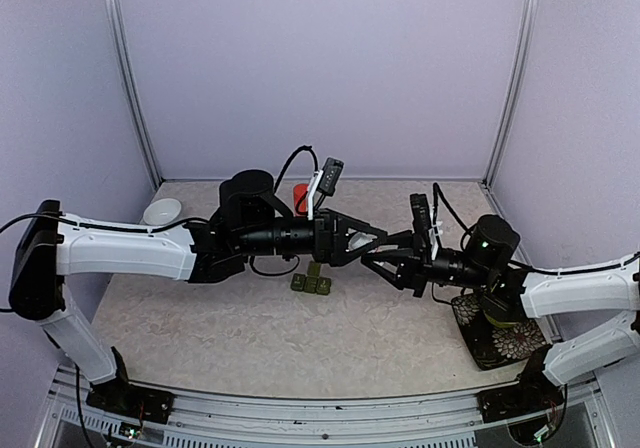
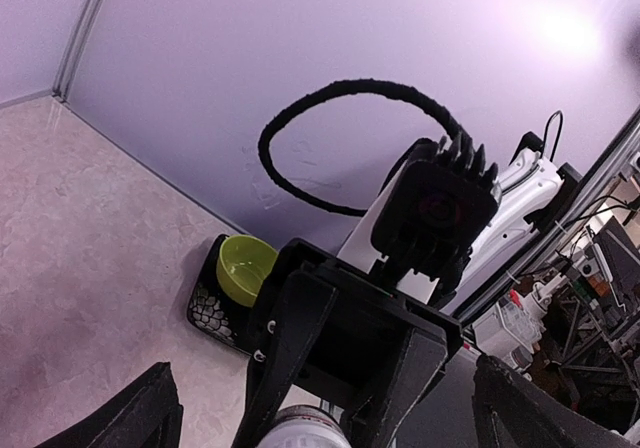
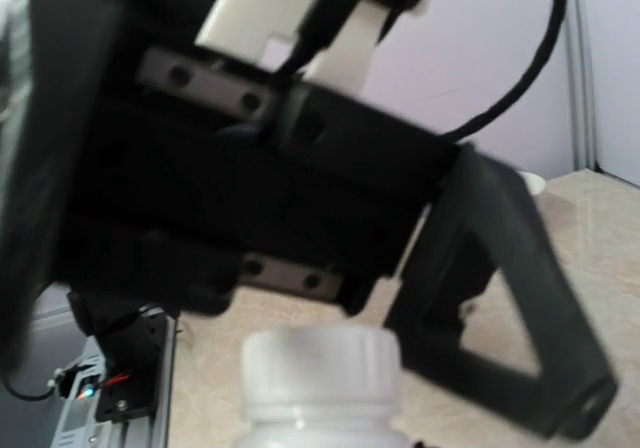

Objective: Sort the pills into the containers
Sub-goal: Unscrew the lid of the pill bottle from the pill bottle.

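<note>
Dark green, the pill box (image 1: 312,284) sits on the table between the two arms, just in front of where they meet. Above it the right gripper (image 1: 392,258) looks clamped on a white-capped bottle (image 3: 320,378). The left gripper (image 1: 372,240) faces it, jaws wide apart on either side of the cap and not touching. The step in hand looks like uncapping, so next the left jaws must close squarely on the cap and twist. Farther back stands a red-orange bottle (image 1: 300,198).
</note>
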Robot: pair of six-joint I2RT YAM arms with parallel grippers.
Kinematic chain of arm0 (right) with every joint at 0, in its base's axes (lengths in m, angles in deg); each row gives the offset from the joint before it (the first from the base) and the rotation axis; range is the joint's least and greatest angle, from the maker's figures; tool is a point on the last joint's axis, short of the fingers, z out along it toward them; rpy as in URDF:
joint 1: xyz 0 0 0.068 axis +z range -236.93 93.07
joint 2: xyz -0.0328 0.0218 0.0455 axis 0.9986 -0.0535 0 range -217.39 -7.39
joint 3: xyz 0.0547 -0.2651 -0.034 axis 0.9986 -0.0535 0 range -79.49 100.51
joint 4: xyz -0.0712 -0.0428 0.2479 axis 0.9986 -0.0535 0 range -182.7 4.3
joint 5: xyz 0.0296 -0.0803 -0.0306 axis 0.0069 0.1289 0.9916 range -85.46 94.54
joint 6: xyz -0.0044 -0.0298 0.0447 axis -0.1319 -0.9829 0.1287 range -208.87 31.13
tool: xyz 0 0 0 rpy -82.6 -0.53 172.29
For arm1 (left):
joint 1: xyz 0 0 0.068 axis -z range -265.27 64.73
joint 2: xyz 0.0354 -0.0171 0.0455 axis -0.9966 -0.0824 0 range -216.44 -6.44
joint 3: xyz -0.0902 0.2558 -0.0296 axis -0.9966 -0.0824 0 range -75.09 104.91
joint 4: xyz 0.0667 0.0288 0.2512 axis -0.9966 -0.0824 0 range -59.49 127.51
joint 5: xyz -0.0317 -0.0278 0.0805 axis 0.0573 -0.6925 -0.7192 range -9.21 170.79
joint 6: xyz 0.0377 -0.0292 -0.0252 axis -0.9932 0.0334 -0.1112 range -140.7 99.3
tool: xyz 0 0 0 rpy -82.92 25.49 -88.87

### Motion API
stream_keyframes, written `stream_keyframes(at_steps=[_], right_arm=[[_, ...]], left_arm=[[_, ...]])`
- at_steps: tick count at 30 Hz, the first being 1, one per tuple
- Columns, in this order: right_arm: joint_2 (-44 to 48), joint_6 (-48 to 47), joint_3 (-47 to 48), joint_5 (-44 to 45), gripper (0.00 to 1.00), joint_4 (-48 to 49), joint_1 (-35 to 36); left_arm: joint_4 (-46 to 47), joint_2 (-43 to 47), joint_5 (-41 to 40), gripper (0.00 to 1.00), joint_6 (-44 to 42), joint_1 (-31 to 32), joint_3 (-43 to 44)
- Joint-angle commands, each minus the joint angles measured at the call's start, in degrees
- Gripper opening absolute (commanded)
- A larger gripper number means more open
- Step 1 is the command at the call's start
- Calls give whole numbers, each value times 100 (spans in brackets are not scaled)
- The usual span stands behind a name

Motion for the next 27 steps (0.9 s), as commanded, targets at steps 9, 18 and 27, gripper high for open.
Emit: stream_keyframes(at_steps=[9, 18, 27], right_arm=[[-205, 193, 128, 701, 0, -14, 55], [-12, 184, 16, 1568, 0, -308, 54], [180, 67, -30, 1787, 0, -461, 27]], left_arm=[[189, -9, 17, 95, -200, 148, 131], [62, 74, -141, 94, -330, 166, 47], [37, 243, -231, 94, -397, 165, -79]])
